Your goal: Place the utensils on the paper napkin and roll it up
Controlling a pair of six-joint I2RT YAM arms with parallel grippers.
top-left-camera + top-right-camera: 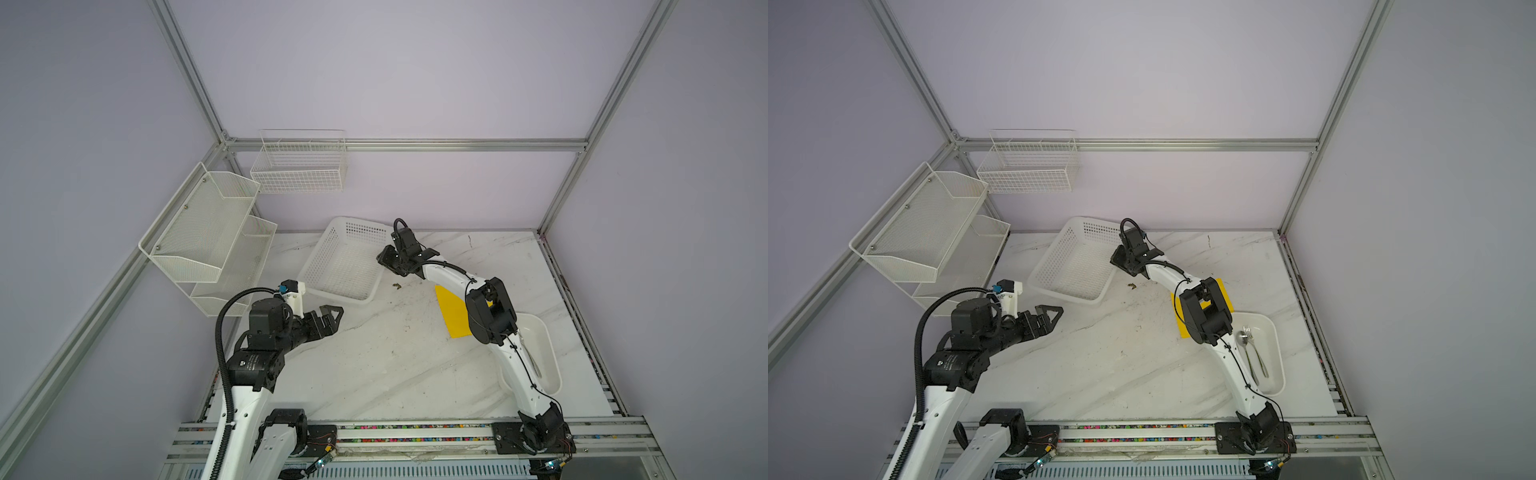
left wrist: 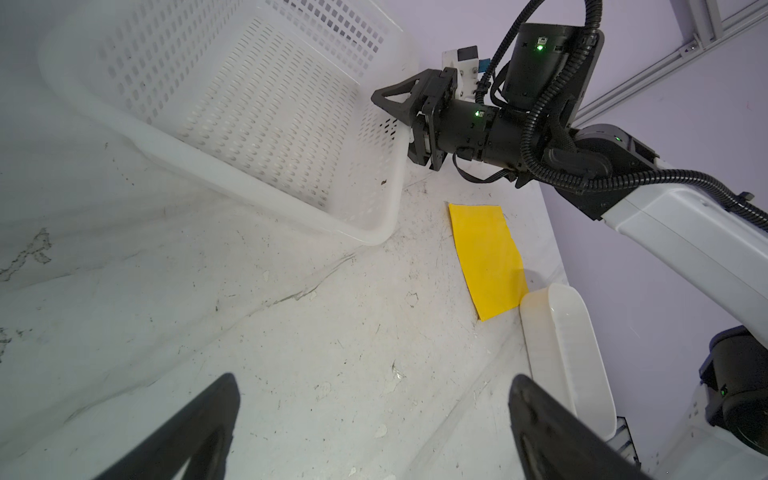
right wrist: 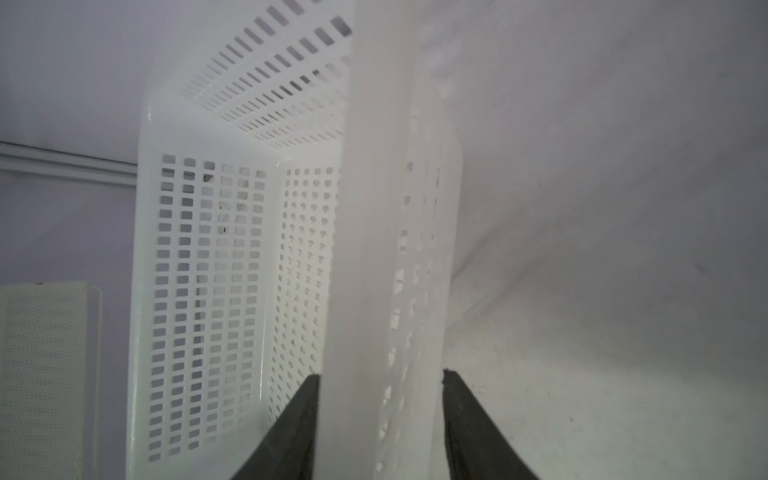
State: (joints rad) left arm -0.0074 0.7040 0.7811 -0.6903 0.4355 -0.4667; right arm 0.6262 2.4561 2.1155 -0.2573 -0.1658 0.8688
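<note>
Right gripper (image 3: pixel 380 376): jaws straddle the basket (image 1: pixel 365 230) wall, one each side; whether clamped or just clear cannot be told.
Left gripper (image 2: pixel 374 378): jaws wide, empty.
Paper napkin (image 2: pixel 486 257): flat, behind the right jaws under the right arm (image 1: pixel 440 274); well ahead of the left jaws.
Utensils (image 1: pixel 1252 353): in the white tray (image 1: pixel 1280 357), farther behind the right jaws.
Risk: a jaw catching the rim on withdrawal would likely drag or tip the basket; a low arm could shift the napkin.
Hidden: knife not made out; arm covers part of napkin and tray.
</note>
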